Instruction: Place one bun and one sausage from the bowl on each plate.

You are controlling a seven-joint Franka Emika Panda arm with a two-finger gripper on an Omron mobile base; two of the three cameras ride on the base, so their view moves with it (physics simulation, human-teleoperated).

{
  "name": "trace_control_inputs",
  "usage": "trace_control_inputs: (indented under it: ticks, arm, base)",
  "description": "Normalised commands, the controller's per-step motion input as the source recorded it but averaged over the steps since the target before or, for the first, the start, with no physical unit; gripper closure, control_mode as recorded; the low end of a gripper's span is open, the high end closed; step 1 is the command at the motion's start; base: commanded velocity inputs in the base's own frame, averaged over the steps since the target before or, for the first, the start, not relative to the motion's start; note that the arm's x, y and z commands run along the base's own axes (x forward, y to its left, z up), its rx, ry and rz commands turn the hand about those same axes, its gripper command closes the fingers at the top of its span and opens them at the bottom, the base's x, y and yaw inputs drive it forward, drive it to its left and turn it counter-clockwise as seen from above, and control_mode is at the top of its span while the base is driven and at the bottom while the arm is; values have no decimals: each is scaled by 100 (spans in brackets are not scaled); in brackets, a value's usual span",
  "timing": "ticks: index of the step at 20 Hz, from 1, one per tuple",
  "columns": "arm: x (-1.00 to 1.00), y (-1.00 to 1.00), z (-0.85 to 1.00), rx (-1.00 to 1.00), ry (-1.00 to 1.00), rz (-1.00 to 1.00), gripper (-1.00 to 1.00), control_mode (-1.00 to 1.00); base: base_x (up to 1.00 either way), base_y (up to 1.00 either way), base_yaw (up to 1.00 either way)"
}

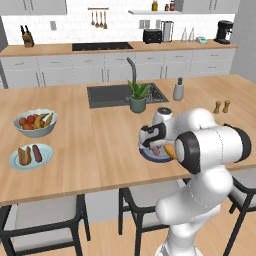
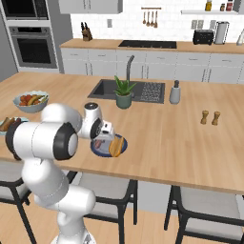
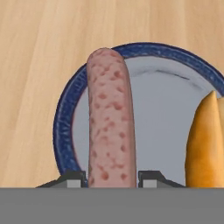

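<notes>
Dark-rimmed plate (image 3: 65,118) holds bun (image 3: 204,144) and sausage (image 3: 110,127); gripper (image 3: 111,178) fingers flank sausage, seemingly clamping it

Two plates on the island: one pale blue (image 1: 31,156) at the left, one darker blue-rimmed plate (image 1: 150,156) under the arm. Sausages counted two: one on the pale plate (image 1: 36,152), one on the dark plate (image 3: 110,120). Buns counted two: one on the pale plate (image 1: 24,156), one on the dark plate (image 2: 116,146). One grey fruit bowl (image 1: 35,123); fruit inside too small to count. One potted plant (image 1: 138,96), one sink (image 1: 125,94), one faucet (image 1: 132,67). One soap bottle (image 1: 178,89). Two small shakers (image 1: 222,106). One toaster (image 1: 152,35), one coffee machine (image 1: 224,31), one knife block (image 1: 27,37). Hanging utensils were four (image 1: 98,19). Chairs visible: three (image 1: 45,220).
</notes>
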Motion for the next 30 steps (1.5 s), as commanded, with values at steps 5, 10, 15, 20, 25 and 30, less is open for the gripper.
trace_control_inputs:
  ticks: [5,10,15,20,25,30]
  arm:
    - [0,0,-11,0,-1,0,100,-100]
    - [0,0,0,0,0,0,-100,-100]
    - [0,0,0,0,0,0,-100,-100]
    - [0,0,0,0,0,0,-100,-100]
    - [-17,0,29,0,0,0,-100,-100]
    - [-47,8,80,0,12,-4,-100,-100]
  base:
    - [0,0,0]
    - [0,0,0]
    - [0,0,0]
    - [0,0,0]
    - [0,0,0]
    - [0,0,0]
